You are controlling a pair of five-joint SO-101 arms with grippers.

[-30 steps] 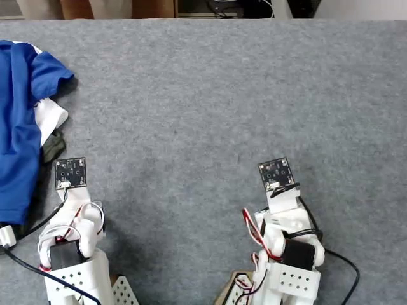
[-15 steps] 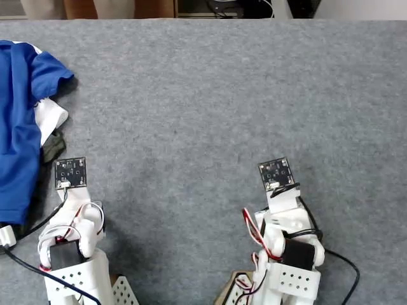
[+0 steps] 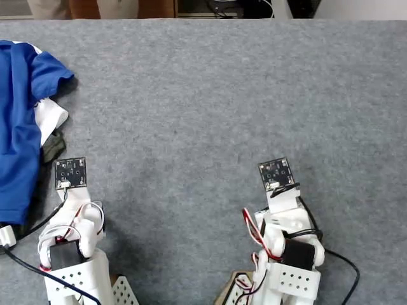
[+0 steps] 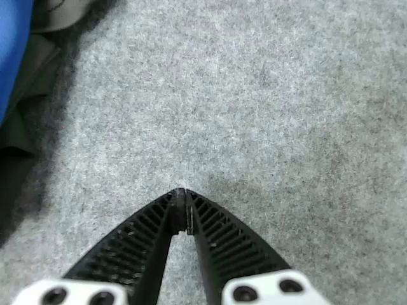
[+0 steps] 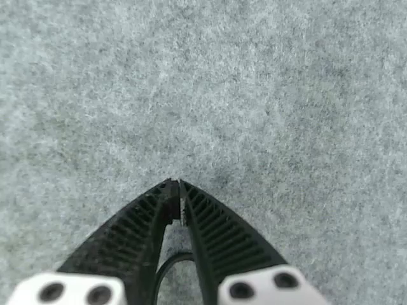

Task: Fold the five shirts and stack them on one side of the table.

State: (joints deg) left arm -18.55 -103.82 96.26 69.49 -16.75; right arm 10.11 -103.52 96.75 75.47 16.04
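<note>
the high view looks straight down on the grey felt-covered table (image 3: 210, 95). both wrist views face that felt from close above; high and left wrist views share the rumpled blue cloth shirt (image 3: 16, 127).

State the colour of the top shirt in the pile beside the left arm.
The top shirt is blue; the high view shows it best.

A blue shirt (image 3: 19, 121) runs off the left edge; a white garment (image 3: 52, 119) and a dark garment (image 3: 55, 146) lie mostly hidden under it.
</note>
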